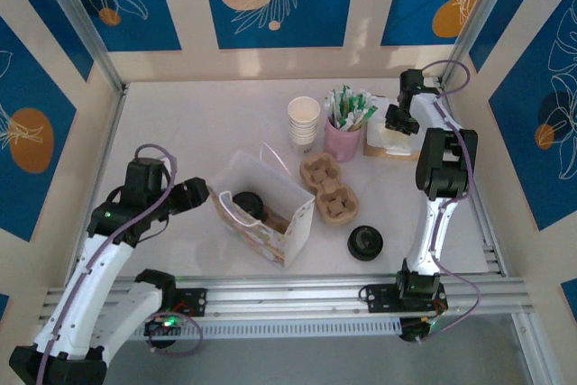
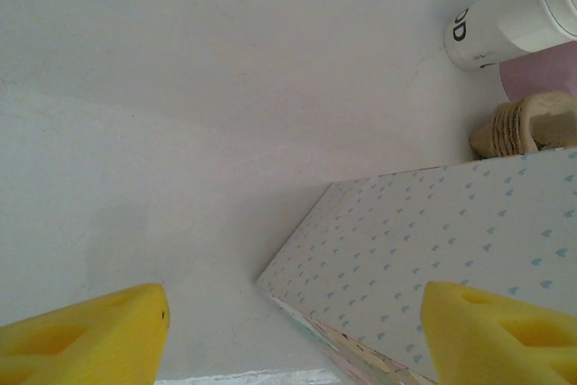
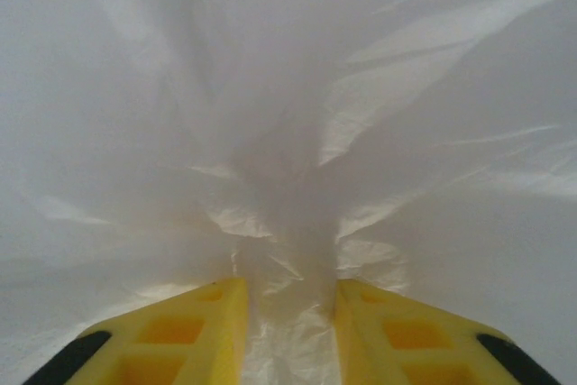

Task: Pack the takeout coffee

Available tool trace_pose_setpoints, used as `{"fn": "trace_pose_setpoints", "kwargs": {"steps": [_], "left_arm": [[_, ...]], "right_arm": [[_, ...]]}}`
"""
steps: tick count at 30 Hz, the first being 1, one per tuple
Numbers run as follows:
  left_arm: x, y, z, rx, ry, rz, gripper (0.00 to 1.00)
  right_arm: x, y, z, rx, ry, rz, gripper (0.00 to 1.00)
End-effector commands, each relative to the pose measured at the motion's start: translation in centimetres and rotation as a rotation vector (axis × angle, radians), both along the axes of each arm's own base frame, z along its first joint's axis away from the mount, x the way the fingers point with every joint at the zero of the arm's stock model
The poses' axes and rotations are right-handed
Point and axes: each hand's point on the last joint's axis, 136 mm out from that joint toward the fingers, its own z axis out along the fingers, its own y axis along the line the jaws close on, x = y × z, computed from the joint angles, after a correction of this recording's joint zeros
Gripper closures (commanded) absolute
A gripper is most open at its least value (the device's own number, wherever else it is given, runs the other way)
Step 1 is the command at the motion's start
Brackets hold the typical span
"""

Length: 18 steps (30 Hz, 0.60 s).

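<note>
Standing inside the translucent heart-patterned bag [image 1: 290,225] in the top view was the cream-white paper cup with round black lid [image 1: 245,205]. Left wrist view: the left hand [image 2: 296,302] stood wide open, empty. Right wrist view: the right hand [image 3: 290,286] stood part open over a thin white crinkled sheet [image 3: 288,132].
</note>
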Motion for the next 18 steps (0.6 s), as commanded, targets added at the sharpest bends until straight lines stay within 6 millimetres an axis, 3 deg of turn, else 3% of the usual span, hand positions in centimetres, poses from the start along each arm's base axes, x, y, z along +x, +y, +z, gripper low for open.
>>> {"fn": "trace_pose_setpoints", "kwargs": {"steps": [1,10,18], "left_arm": [[-0.4,0.2,0.0,0.021,-0.002,-0.007,0.26],[-0.4,0.2,-0.3,0.020,0.003,-0.009,0.26],[-0.7,0.3,-0.4,0.027,0.007,-0.009,0.26]], "right_arm": [[0.5,0.3,0.0,0.009,0.001,0.013,0.70],[0.3,-0.3,-1.5,-0.002,0.039,0.010,0.66],[0.3,-0.2,-1.5,0.007,0.034,-0.002,0.77]]}}
